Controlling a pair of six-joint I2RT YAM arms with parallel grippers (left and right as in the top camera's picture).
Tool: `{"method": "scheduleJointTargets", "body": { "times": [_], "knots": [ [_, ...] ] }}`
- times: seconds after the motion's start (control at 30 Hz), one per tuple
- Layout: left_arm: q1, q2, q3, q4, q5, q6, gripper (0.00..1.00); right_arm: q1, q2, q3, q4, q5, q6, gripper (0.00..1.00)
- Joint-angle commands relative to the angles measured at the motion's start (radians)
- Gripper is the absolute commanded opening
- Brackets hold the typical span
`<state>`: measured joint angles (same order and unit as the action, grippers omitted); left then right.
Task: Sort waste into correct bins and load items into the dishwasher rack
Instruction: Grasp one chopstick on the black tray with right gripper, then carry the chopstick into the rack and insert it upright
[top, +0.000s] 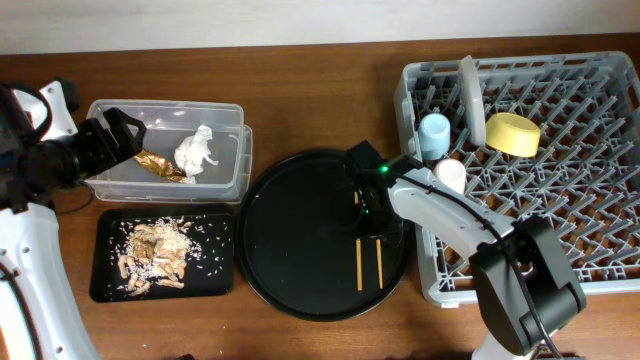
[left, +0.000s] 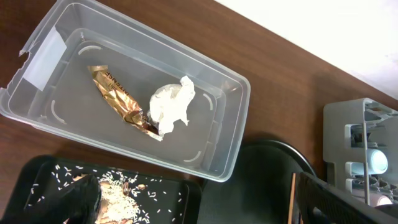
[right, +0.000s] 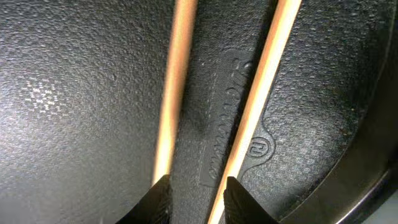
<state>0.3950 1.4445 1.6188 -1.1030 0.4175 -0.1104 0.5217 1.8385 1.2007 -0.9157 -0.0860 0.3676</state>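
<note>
The crumpled white tissue (top: 197, 151) (left: 172, 104) and the golden-brown foil wrapper (top: 160, 166) (left: 118, 94) lie in the clear tub (top: 228, 117) (left: 231, 134). Beige food scraps (top: 155, 252) (left: 115, 194) lie on the flat black tray (top: 215, 280). Two wooden chopsticks (top: 369, 262) (right: 174, 93) lie on the round black tray (top: 290, 240). My right gripper (top: 366, 218) (right: 198, 190) is open, its tips down over the chopsticks. My left gripper (top: 122, 135) (left: 193, 190) is open and empty above the tub's left end. The blue cup (top: 435, 135), pink cup (top: 451, 176), yellow bowl (top: 512, 133) and pale plate (top: 468, 92) sit in the rack (top: 600, 280).
The rack's grey corner (left: 348, 124) shows at the right of the left wrist view. The round tray lies between the flat black tray and the rack. Brown tabletop runs along the front edge.
</note>
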Motion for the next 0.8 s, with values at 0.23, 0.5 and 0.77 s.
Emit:
{"method": "scheduleJointTargets", "body": {
  "times": [0.23,0.5,0.77],
  "knots": [
    [0.003,-0.003,0.001,0.002,0.001,-0.006,0.99,0.066,0.000,-0.042,0.161,0.035,0.113,0.30],
    [0.003,-0.003,0.001,0.002,0.000,-0.006,0.99,0.148,0.001,-0.047,0.195,0.160,0.174,0.36],
    [0.003,-0.003,0.001,0.002,0.001,-0.006,0.99,0.153,0.001,-0.113,0.285,0.170,0.215,0.23]
  ]
}}
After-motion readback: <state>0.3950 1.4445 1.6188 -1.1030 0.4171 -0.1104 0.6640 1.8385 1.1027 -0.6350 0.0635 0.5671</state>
